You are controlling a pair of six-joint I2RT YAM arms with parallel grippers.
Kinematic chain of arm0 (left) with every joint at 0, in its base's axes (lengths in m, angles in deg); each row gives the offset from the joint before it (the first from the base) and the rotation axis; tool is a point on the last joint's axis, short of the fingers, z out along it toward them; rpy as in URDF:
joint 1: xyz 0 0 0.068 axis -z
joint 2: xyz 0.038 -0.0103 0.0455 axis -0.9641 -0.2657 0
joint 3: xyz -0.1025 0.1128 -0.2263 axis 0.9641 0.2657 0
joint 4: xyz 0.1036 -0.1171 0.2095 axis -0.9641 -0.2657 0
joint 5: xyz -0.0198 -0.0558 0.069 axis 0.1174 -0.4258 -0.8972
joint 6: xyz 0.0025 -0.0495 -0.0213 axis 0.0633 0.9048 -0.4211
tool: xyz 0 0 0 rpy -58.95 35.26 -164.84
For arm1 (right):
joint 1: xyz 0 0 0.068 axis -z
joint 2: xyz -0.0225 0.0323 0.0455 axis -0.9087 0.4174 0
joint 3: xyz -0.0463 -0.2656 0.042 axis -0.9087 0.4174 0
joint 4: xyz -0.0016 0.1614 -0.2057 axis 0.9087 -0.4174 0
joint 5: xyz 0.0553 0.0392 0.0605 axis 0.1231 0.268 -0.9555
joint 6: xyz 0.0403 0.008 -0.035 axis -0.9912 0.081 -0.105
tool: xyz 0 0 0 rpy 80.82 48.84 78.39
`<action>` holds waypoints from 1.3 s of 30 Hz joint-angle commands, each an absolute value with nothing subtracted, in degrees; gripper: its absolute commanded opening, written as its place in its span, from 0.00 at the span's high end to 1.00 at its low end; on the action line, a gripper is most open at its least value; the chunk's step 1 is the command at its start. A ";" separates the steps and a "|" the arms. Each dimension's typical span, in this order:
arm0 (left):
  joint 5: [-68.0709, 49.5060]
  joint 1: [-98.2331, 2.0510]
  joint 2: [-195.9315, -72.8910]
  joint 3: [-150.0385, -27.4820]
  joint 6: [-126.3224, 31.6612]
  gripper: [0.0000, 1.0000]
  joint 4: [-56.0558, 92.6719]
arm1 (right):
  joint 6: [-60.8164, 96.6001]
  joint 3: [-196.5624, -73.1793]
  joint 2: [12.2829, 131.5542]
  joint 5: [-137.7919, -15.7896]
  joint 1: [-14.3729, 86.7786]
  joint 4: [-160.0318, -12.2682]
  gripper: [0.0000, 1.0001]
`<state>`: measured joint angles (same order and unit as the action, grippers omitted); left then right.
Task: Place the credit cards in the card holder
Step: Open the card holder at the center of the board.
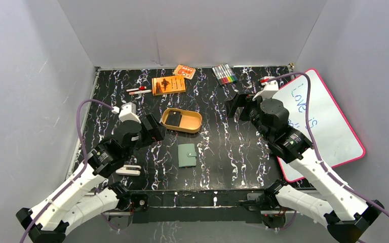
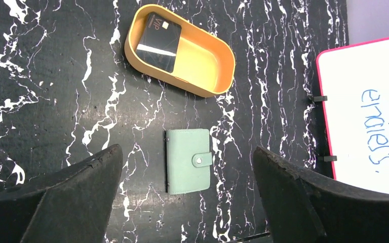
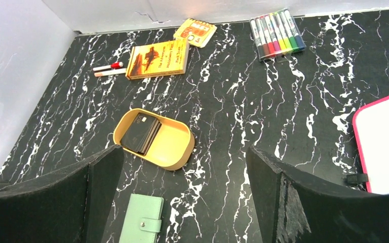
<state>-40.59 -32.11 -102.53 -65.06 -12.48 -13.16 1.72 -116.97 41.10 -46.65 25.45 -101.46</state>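
Marbled black table (image 1: 233, 147): cards (image 1: 172, 119) lie stacked inside the tray (image 1: 198, 121). The holder (image 1: 187, 155) sits snapped shut just nearside of the tray. Left gripper (image 1: 153, 129) and right gripper (image 1: 237, 106) flank the tray, both gaping and empty. No step seems begun; the first move is probably unsnapping the holder, then lifting a card.

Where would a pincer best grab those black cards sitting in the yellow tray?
Probably by the stack's edge facing the tray's empty half, coming down from above. The credit cards sit pushed against one end of the yellow tray, so its walls crowd the other sides, while the empty half leaves room for fingers.
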 commanded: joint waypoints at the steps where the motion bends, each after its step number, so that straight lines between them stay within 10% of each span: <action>1: -42.42 -32.17 -99.99 -65.19 -15.45 0.03 -12.62 | 2.56 -117.88 40.68 -48.21 25.40 -96.56 0.01; 16: -40.99 -32.14 -95.08 -62.20 -20.96 0.04 -14.45 | 8.57 -119.73 42.50 -70.34 25.27 -104.74 0.02; 31: -27.97 -32.14 -97.92 -52.92 -9.72 0.09 -12.39 | -11.26 -102.55 54.78 -72.45 14.81 -93.28 0.33; 39: -11.08 -31.24 -111.70 -46.25 -5.97 0.27 9.08 | -12.65 -104.21 64.19 -69.45 9.95 -90.75 0.46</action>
<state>-19.24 -31.94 -106.40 -47.81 -8.52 -1.12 -10.28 -102.11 62.08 -71.43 11.11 -95.38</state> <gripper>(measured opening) 0.765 0.562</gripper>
